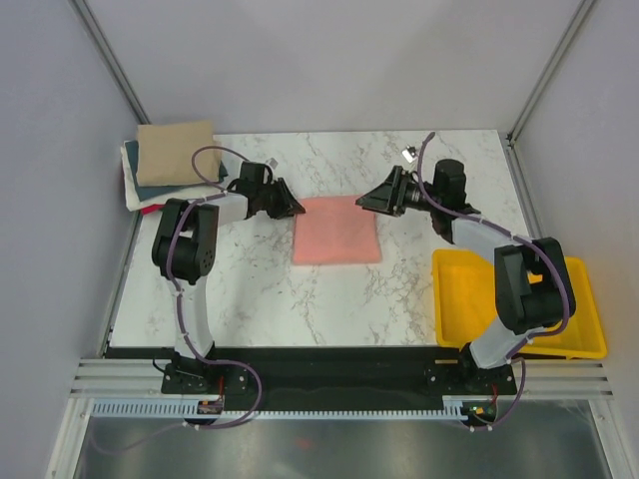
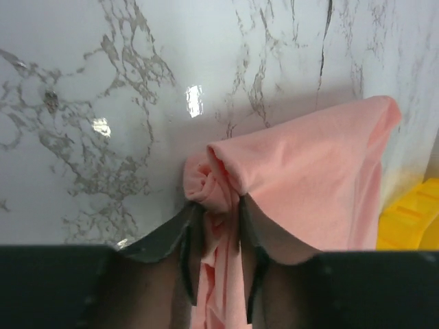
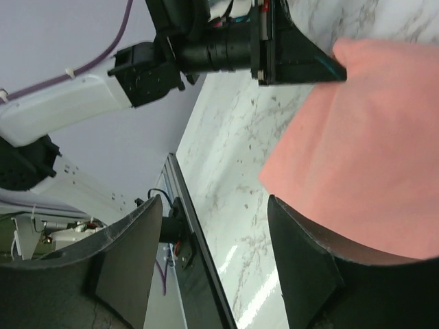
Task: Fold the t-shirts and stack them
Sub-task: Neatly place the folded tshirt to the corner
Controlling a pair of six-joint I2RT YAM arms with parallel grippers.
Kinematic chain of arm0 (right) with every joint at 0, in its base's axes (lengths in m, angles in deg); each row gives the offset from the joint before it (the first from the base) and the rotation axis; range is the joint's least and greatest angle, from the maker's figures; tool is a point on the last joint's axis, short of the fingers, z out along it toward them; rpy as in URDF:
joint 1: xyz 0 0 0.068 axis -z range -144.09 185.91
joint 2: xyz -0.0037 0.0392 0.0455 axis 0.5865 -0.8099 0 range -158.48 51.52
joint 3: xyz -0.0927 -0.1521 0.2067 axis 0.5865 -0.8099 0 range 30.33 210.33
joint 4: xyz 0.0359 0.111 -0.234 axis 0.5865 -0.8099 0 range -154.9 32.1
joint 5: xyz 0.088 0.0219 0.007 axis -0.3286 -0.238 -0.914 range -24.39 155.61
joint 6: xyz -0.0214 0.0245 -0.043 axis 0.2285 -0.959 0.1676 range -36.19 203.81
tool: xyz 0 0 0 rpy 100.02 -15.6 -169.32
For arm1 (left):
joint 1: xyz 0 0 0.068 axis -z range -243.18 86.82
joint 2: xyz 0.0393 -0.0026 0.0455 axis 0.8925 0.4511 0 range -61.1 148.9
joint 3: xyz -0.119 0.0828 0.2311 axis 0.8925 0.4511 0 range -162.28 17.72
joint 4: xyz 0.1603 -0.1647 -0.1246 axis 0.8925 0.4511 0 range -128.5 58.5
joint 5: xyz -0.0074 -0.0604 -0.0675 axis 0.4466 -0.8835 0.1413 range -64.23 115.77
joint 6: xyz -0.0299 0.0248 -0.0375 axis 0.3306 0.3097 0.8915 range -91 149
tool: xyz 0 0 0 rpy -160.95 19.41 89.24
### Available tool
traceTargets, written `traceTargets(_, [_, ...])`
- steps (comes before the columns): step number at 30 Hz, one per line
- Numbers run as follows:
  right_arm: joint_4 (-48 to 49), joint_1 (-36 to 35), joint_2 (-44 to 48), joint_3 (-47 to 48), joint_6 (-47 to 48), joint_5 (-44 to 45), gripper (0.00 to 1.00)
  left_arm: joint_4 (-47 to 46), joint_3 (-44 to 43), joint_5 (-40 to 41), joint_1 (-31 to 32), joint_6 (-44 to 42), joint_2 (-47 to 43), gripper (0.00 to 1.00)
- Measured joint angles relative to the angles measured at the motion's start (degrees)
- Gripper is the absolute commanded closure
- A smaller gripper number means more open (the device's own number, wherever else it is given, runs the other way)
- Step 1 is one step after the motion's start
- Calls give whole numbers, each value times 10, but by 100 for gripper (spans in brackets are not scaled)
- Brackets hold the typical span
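A salmon-pink t-shirt [image 1: 336, 230] lies folded into a rectangle at the table's middle. My left gripper [image 1: 297, 208] is shut on its far left corner; in the left wrist view the bunched pink cloth [image 2: 218, 184] sits pinched between the two dark fingers [image 2: 184, 240]. My right gripper [image 1: 365, 201] is open at the shirt's far right corner, above the cloth [image 3: 370, 151], holding nothing. A stack of folded tees [image 1: 172, 160], tan on top with dark teal and white below, sits at the far left corner.
A yellow plastic tray [image 1: 589, 329] sits at the near right, hanging over the table's edge; its corner shows in the left wrist view [image 2: 415, 219]. Metal frame posts stand at the back corners.
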Motion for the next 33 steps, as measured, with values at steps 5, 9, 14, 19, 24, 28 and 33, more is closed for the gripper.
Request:
traceTargets(5, [121, -16, 19, -168, -48, 1, 29, -31, 10, -33, 2, 21, 7, 98])
traceTargets(9, [207, -51, 21, -294, -73, 24, 29, -4, 6, -38, 2, 21, -11, 98])
traceTargets(14, [362, -66, 27, -419, -118, 60, 29, 110, -49, -34, -1, -9, -84, 98])
traceTargets(19, [452, -66, 31, -482, -153, 81, 28, 178, -118, -35, -23, -57, -153, 98])
traceTargets(24, [481, -66, 25, -497, -166, 88, 29, 245, -165, -34, -71, -98, -164, 98])
traceTargets(28, [495, -66, -4, -497, -179, 88, 29, 326, -218, -34, -111, -124, -163, 98])
traceTargets(33, [496, -66, -17, -497, -187, 88, 29, 395, -320, -37, -153, -152, -163, 98])
